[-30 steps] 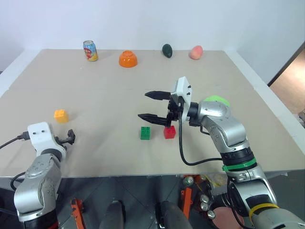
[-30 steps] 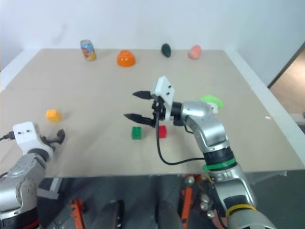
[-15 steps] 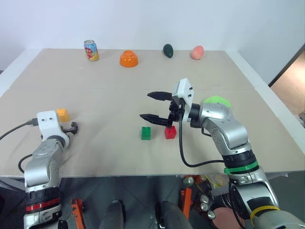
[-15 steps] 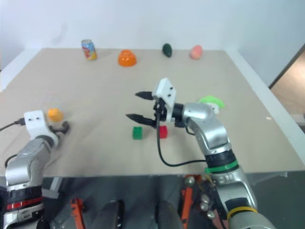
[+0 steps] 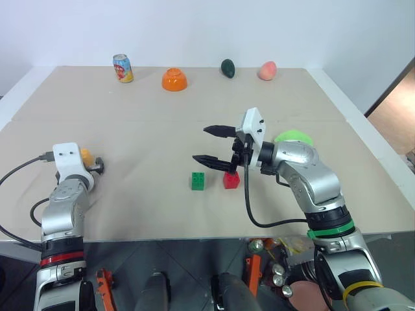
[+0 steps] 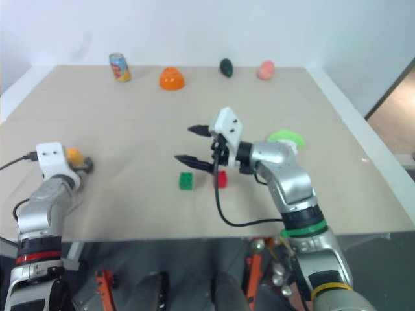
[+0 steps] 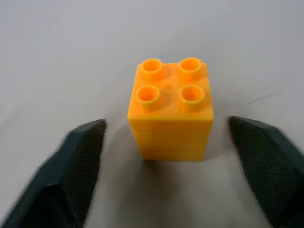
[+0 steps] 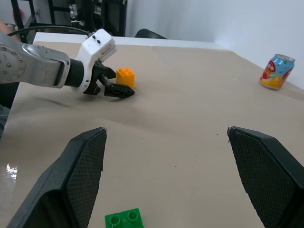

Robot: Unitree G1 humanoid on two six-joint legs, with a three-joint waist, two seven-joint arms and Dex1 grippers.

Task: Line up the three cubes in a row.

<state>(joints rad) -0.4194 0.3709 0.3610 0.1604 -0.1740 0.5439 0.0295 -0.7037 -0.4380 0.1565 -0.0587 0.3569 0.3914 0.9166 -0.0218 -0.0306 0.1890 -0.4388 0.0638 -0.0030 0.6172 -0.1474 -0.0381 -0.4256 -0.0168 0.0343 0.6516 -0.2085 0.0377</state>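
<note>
Matte beige tabletop (image 5: 149,129), studded yellow-orange cube (image 7: 171,110)

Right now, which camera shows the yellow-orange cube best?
The left wrist view: the yellow-orange cube sits close up, studs clear, between the left end effector's fingers. The eye views show it partly hidden; the right wrist view shows it small and far off.

Both arms are silver-grey metal with rounded joint housings. Each wrist carries a white boxy camera block. The left tool (image 5: 97,166) and right tool (image 5: 211,144) each have two black tapered fingers (image 8: 83,175) with cross-hatched pads. A black cable loops from each wrist. Right arm: green and yellow bands. Left arm: red band.
</note>
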